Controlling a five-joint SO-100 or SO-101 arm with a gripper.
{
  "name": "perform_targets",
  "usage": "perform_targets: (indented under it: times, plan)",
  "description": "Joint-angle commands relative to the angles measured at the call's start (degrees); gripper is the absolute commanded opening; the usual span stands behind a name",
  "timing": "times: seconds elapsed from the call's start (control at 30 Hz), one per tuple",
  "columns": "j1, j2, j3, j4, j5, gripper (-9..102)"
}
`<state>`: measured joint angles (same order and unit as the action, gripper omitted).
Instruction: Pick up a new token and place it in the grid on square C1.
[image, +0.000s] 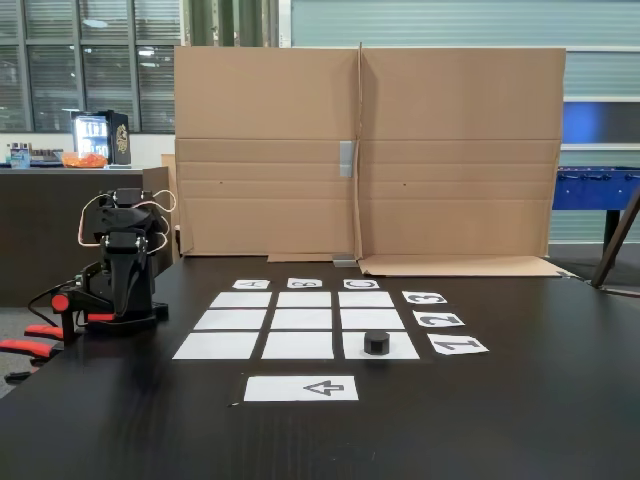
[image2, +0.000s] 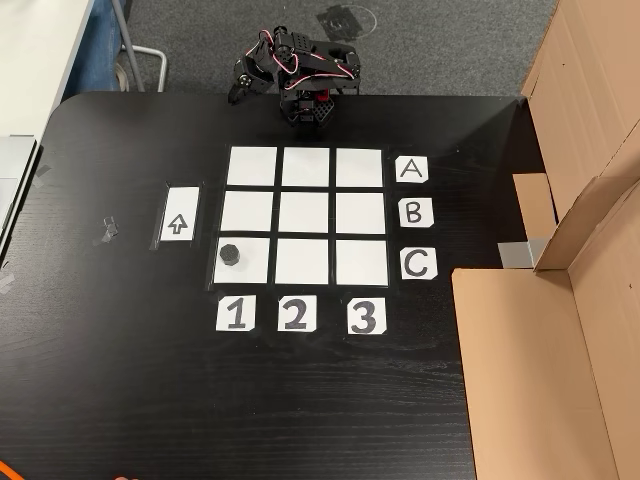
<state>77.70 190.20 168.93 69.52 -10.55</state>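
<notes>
A small black token (image: 376, 343) (image2: 230, 254) rests on square C1 (image: 402, 351) (image2: 256, 270), the corner square in line with the "C" and "1" labels. The grid (image: 303, 319) (image2: 305, 213) of white paper squares lies on the dark table, and its other squares are bare. The arm (image: 125, 255) sits folded at the table edge beyond row A, well away from the token. Its gripper (image2: 241, 86) is tucked in by the base, and its jaws are shut. Nothing is visibly held.
A white strip with an arrow (image: 301, 388) (image2: 179, 214) lies beside column 1. Paper labels A, B, C (image2: 414, 211) and 1, 2, 3 (image2: 294, 314) edge the grid. A large cardboard screen (image: 370, 150) (image2: 570, 300) stands along the table's far side.
</notes>
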Motion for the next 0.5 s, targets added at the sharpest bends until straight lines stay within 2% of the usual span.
perform_targets:
  times: [0.0,0.47]
  plan:
    - [1.93,0.26,-0.26,0.44,1.14,-1]
    - [1.85,0.35,-0.26,0.44,1.41,-1]
